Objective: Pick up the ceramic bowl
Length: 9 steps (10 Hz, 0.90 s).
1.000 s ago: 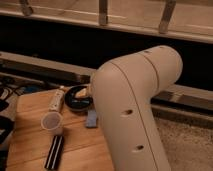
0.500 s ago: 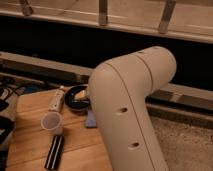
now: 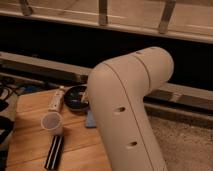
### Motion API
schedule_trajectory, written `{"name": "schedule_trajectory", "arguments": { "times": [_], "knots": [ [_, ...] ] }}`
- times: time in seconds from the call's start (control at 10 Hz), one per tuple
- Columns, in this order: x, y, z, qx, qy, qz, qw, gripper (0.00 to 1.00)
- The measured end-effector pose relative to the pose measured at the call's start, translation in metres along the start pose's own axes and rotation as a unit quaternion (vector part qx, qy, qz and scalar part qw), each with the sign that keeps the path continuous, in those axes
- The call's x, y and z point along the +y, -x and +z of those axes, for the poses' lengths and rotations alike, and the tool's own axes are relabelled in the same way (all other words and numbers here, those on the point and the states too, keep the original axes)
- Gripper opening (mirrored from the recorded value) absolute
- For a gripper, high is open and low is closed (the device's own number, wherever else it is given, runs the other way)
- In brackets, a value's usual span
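The ceramic bowl [image 3: 75,97] is a round, glossy black bowl at the far edge of the wooden table [image 3: 30,107]. Its right side is hidden behind my big white arm link [image 3: 127,107]. A small translucent pale cup [image 3: 51,122] stands upright in front of the bowl and to its left. My gripper's fingertips show at the bowl, beside the arm. The arm's elbow fills the middle and right of the picture.
A white bottle-like object [image 3: 56,100] lies left of the bowl. A flat black bar [image 3: 54,151] lies near the table's front. A blue item [image 3: 91,119] peeks out beside the arm. Dark cables [image 3: 7,90] are at the left, and a dark railing wall is behind.
The white arm link has hardly moved in the view and still covers part of the bowl and the blue item. The table objects have not moved.
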Motion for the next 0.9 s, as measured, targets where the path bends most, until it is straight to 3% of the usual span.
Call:
{"name": "schedule_trajectory", "arguments": {
  "times": [0.2,0.3,0.4,0.5,0.7,0.8,0.9],
  "knots": [
    [0.0008,0.0024,-0.0015,-0.004,0.043,0.003,0.9991,0.58],
    [-0.0023,0.0030,-0.0024,-0.005,0.079,0.004,0.9969,0.61],
    [-0.0043,0.0010,-0.0012,-0.002,0.105,0.003,0.9945,0.59],
    [-0.0021,-0.0012,-0.0001,0.001,0.113,0.001,0.9936,0.51],
    [-0.0013,-0.0026,0.0013,0.002,0.075,-0.001,0.9972,0.30],
    [-0.0002,-0.0025,0.0009,0.001,0.067,-0.002,0.9978,0.19],
    [-0.0039,-0.0011,-0.0004,-0.001,0.071,-0.001,0.9975,0.11]
  ]
}}
